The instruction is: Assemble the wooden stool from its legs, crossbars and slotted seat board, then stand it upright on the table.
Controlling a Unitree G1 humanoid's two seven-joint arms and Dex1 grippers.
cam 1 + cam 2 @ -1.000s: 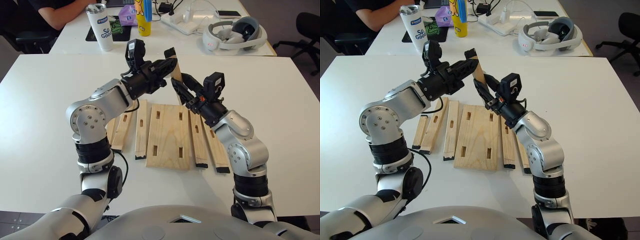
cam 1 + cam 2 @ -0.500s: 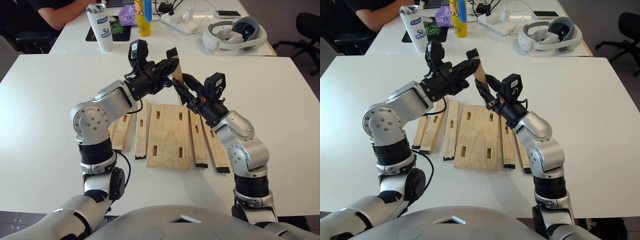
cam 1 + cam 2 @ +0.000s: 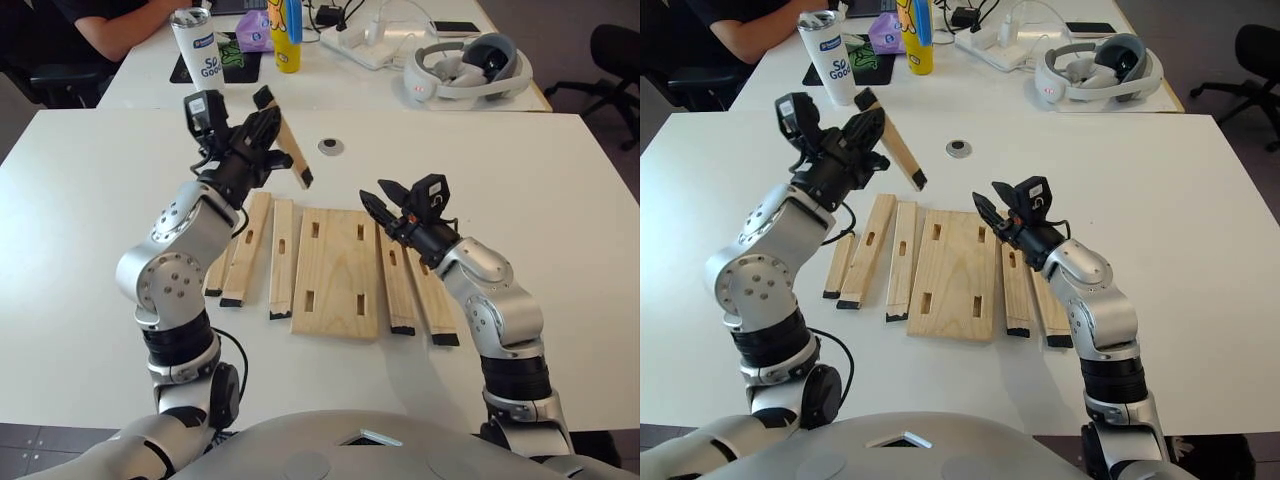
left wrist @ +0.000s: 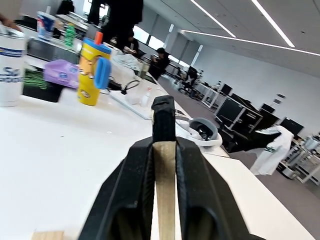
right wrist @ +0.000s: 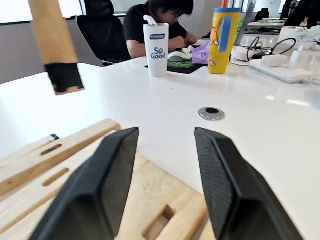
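Note:
My left gripper (image 3: 262, 135) is shut on a wooden crossbar (image 3: 285, 148) with black ends, held tilted in the air over the table's back left. In the left wrist view the crossbar (image 4: 164, 170) runs between the two black fingers (image 4: 134, 190). The slotted seat board (image 3: 335, 268) lies flat mid-table. Slotted bars lie beside it, two on its left (image 3: 249, 245) (image 3: 282, 255) and two on its right (image 3: 397, 280) (image 3: 436, 300). My right gripper (image 3: 384, 200) stands open above the board's far right corner, holding nothing. From the right wrist the crossbar's black end (image 5: 61, 76) hangs ahead.
A round cable hole (image 3: 329, 147) sits in the white table behind the board. The neighbouring table at the back holds a white tumbler (image 3: 197, 52), a yellow bottle (image 3: 288, 32) and a headset (image 3: 468, 66). Bare table lies to both sides.
The left arm has swung the crossbar to the left and away from the right gripper. The right gripper, earlier at the crossbar, has come off it, sunk lower and stands open.

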